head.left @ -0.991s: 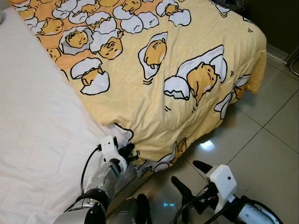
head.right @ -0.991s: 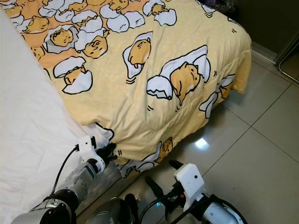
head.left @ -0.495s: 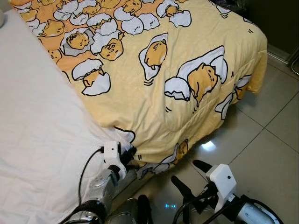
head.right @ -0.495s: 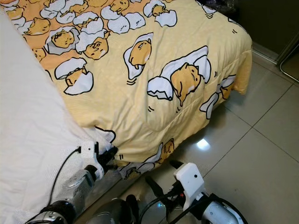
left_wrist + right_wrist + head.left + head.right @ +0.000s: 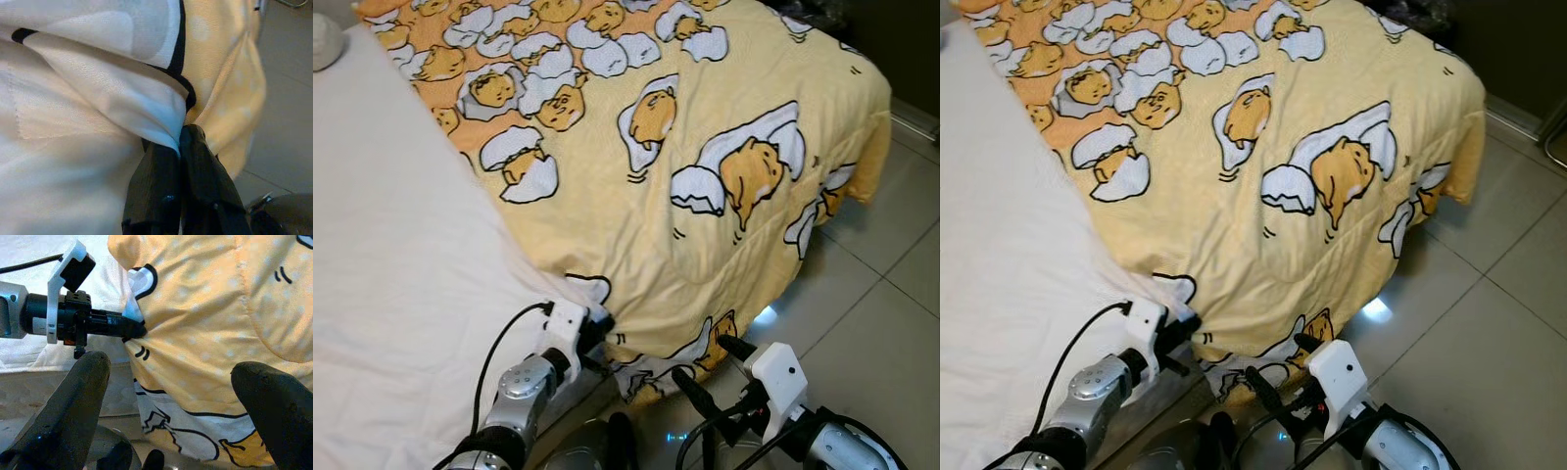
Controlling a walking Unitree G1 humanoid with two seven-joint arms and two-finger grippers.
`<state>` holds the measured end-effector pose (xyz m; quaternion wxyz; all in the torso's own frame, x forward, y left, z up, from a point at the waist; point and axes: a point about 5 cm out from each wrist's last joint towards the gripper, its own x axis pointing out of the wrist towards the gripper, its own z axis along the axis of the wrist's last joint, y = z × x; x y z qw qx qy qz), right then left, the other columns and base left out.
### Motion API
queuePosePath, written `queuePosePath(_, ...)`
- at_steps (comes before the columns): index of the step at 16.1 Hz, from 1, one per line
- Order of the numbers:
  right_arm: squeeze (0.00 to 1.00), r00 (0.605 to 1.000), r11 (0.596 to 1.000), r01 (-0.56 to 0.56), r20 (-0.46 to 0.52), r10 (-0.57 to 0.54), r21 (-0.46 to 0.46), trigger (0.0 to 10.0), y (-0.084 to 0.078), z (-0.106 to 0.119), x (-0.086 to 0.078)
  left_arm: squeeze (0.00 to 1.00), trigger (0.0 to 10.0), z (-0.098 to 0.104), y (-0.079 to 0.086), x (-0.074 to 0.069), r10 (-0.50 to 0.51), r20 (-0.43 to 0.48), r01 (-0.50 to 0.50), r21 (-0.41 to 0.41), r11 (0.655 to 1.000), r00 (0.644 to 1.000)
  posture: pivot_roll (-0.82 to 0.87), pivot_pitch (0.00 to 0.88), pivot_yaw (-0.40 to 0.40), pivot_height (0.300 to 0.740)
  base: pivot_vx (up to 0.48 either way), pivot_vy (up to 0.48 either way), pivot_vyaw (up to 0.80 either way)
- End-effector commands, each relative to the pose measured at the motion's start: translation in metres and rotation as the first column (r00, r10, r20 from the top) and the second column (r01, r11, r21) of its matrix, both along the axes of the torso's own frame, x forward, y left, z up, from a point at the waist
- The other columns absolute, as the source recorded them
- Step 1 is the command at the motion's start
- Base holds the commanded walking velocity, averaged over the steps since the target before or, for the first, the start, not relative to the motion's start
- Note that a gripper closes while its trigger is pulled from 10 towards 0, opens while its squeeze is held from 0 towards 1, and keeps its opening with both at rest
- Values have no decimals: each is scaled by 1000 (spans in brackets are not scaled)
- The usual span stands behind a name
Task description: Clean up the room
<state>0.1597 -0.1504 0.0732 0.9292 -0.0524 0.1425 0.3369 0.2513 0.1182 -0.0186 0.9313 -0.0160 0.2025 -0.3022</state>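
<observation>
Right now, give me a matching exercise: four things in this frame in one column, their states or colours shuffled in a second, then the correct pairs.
Column one:
1. left tool
2. right tool
3. yellow blanket
4. bed sheet

Column two:
A. plain white
B. open, beside the bed over the floor
C. printed with egg characters
D. shut on the blanket's edge

Pairs: 1-D, 2-B, 3-C, 4-A

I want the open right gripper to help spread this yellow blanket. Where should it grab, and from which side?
Probably the hanging lower hem of the blanket, to the right of where the left gripper pinches the corner. The right gripper is open below it; come from the floor side, since that edge hangs free off the bed.
</observation>
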Motion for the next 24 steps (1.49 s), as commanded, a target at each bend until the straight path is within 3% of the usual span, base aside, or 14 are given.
queuePosePath(1, 0, 1000, 1000, -17, -15, 17, 9, 10000, 2, -2, -4, 0, 0, -33, -38, -55, -320, -200, 320, -33, 947, 926, -305, 207, 143, 740, 0, 0, 0)
queuePosePath(6, 0, 1000, 1000, -21, -18, 21, 8, 10000, 1, -2, -5, 0, 0, -36, -51, -74, -475, -195, 477, -43, 878, 858, -306, 210, 141, 740, 0, 0, 0)
queuePosePath(8, 0, 1000, 1000, -22, -19, 22, 8, 10000, 2, -2, -5, 0, 0, -37, -53, -75, -475, -197, 478, -38, 878, 857, -308, 210, 141, 740, 0, 0, 0)
queuePosePath(9, 0, 1000, 1000, -21, -19, 22, 7, 10000, 1, -2, -5, 0, 78, -38, -53, -73, -467, -195, 476, 4, 879, 863, -308, 210, 141, 740, 0, 0, 0)
queuePosePath(10, 0, 1000, 1000, -21, -19, 21, 7, 10000, 1, -3, -5, 0, 7451, -39, -50, -70, -441, -202, 460, 57, 886, 875, -308, 210, 141, 740, 0, 0, 0)
queuePosePath(11, 0, 1000, 1000, -19, -17, 19, 5, 10000, 1, -2, -6, 0, 10000, -39, -42, -59, -356, -184, 385, 157, 910, 916, -310, 211, 141, 740, 0, 0, 0)
queuePosePath(12, 0, 1000, 1000, -18, -16, 18, 5, 10000, 1, -2, -6, 1000, 10000, -38, -41, -58, -351, -185, 378, 136, 916, 918, -310, 211, 141, 740, 0, 0, 0)
queuePosePath(16, 0, 1000, 1000, -14, -14, 15, 7, 10000, 1, -3, -4, 1000, 10000, -39, -30, -57, -342, -189, 373, 166, 913, 921, -305, 205, 145, 740, 0, 0, 0)
queuePosePath(19, 0, 1000, 1000, 4, 6, -4, 7, 10000, 0, -3, 2, 1000, 10000, -41, 1, -62, -298, -181, 333, 210, 919, 937, -295, 182, 156, 740, 0, 0, 0)
queuePosePath(21, 0, 999, 999, 37, 35, -37, 12, 10000, -4, 0, 10, 1000, 10000, -30, 22, -62, -217, -111, 235, 185, 954, 970, -274, 148, 163, 740, 0, 0, 0)
queuePosePath(23, 0, 994, 996, 86, 71, -87, 27, 10000, -8, 2, 25, 1000, 10000, 3, 35, -57, -52, 56, 46, 98, 994, 997, -241, 93, 168, 740, 0, 0, 0)
queuePosePath(24, 0, 990, 993, 110, 81, -112, 34, 10000, -10, 2, 30, 1000, 10000, 13, 37, -53, 14, 97, -20, 62, 998, 995, -227, 66, 168, 740, 0, 0, 0)
